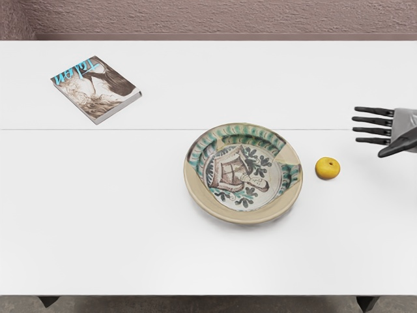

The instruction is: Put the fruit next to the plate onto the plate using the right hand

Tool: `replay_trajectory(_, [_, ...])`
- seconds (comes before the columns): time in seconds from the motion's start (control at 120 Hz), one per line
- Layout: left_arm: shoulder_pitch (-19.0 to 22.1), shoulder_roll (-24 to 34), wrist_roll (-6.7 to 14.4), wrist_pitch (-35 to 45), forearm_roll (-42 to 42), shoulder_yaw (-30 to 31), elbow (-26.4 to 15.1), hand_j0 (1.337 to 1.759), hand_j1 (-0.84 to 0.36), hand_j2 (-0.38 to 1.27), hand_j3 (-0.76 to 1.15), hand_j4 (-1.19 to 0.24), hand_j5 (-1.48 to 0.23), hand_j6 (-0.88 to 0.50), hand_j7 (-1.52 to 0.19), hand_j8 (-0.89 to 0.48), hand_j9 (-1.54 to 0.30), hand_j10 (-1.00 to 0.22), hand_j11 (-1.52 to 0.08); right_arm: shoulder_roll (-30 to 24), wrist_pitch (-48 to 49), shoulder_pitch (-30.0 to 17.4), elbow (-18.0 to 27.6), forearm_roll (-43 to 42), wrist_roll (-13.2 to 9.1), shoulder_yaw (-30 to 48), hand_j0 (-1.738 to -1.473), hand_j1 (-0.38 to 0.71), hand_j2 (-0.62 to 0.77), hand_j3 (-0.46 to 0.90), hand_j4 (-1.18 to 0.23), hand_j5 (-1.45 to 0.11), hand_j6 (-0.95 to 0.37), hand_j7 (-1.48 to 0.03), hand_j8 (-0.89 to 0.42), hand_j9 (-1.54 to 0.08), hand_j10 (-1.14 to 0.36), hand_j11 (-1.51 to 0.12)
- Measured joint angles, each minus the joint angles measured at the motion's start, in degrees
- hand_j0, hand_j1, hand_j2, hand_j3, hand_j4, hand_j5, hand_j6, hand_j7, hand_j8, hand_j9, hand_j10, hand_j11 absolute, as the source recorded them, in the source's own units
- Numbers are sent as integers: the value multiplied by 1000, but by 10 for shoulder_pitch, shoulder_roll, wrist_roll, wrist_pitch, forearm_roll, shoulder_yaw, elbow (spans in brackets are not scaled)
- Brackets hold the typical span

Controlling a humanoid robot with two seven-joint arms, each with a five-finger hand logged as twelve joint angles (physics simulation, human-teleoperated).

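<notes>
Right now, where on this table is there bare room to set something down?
Bare: the stretch between the book and the plate, and the table along its near edge. Crowded: the right side, where the fruit sits beside the plate, the open right robot hand nearby.

Bright, even, soft light; faint shadows under objects; render slightly blurred, no glare.

It looked like a room at home, prob. a dining room, in a computer-made pic. There was a big white table (98, 222) w/ a painted plate (199, 195) & a book (96, 88) on it, & a rough brown wall (208, 16) behind.
</notes>
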Motion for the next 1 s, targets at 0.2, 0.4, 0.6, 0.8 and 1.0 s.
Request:
replay_trajectory(0.2, [0,0,0,0,0,0,0,1658,343,1,0,-5,-6,-5,-6,-5,-6,-5,-6,-3,0,-2,-3,0,0,0,-1658,-349,1,0,0,-1,2,-1,2,-1,1,-1])
replay_trajectory(0.4, [0,0,0,0,0,0,0,1658,343,1,0,-5,-6,-5,-6,-5,-6,-5,-6,1,0,11,-1,-20,-2,0,-1658,-349,1,0,0,0,3,0,2,0,1,0])
replay_trajectory(0.6, [0,0,0,0,0,0,0,1658,343,1,0,-5,-6,-5,-6,-5,-6,-5,-6,38,0,81,16,-138,-2,-2,-1658,-349,1,0,0,0,2,0,2,0,1,0])
replay_trajectory(0.8, [0,0,0,0,0,0,0,1658,343,1,0,-5,-6,-5,-6,-5,-6,-5,-6,47,-26,100,100,-267,-3,-6,-1658,-349,0,0,-1,0,0,0,0,0,0,0])
replay_trajectory(1.0, [0,0,0,0,0,0,0,1658,343,1,0,-5,-6,-5,-6,-5,-6,-5,-6,10,-229,99,253,-390,-20,-60,-1658,-349,1,0,-2,0,-3,0,-2,0,-2,0])
